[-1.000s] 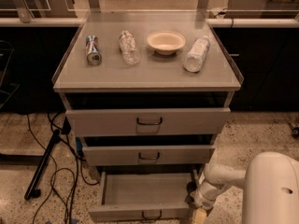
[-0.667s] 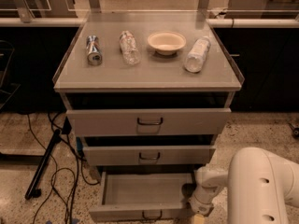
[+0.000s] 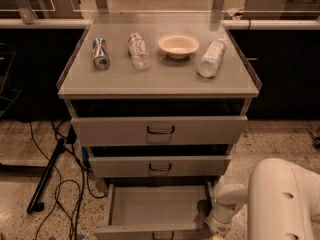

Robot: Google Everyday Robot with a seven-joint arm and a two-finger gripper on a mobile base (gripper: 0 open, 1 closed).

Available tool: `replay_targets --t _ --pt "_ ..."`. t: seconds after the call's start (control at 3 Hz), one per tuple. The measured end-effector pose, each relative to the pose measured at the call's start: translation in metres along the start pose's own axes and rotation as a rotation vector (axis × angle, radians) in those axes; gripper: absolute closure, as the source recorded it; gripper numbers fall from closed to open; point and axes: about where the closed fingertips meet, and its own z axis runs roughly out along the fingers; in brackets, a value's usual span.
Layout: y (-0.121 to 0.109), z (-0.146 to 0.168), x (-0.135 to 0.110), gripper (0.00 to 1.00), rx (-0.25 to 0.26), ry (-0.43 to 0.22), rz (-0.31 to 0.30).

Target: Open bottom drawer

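The bottom drawer (image 3: 155, 206) of the grey cabinet stands pulled out, its empty inside showing and its front with a small dark loop handle (image 3: 163, 235) at the lower edge of the view. My white arm (image 3: 280, 199) comes in from the lower right. My gripper (image 3: 216, 229) is low beside the drawer's right front corner, mostly hidden by the wrist and the frame edge.
The top drawer (image 3: 160, 130) and middle drawer (image 3: 160, 166) are slightly ajar. On the cabinet top (image 3: 160, 81) lie a can (image 3: 101, 53), a clear bottle (image 3: 138, 50), a bowl (image 3: 178, 45) and a white bottle (image 3: 211, 58). Black cables and a stand leg (image 3: 47, 176) lie on the floor at left.
The arm's white body has swung up and further into view at the lower right. The drawer stays pulled out.
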Motion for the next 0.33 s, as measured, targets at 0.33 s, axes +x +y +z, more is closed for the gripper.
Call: replay_targets --t 0.33 --pt "0.0508 -0.0194 0.0280 0.00 0.013 -0.053 -0.017"
